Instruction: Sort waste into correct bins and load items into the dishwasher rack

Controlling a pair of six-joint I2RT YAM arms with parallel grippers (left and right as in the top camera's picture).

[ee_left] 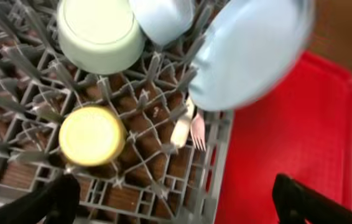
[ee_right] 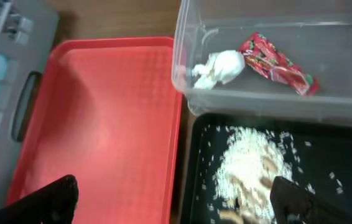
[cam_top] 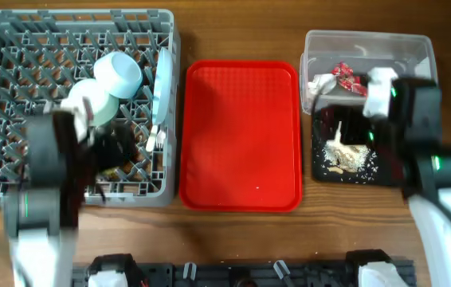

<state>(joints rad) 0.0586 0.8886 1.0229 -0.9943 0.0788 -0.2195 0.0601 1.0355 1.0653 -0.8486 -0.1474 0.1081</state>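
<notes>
Rack [ee_left: 145,99] sits under my left gripper [ee_left: 173,190], right gripper [ee_right: 173,186] over black tray [ee_right: 201,162] with scraps [ee_right: 247,162]; both spread wide, empty.

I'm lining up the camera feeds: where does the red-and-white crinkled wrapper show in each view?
Overhead: the red-and-white crinkled wrapper lies upper right, inside the clear rectangular plastic tub.
Left wrist: it cannot be made out in this view.
Right wrist: upper right, in the same tub, beside the crumpled white napkin.
Shared landmark: the flat red serving tray, seen in all three views.
</notes>
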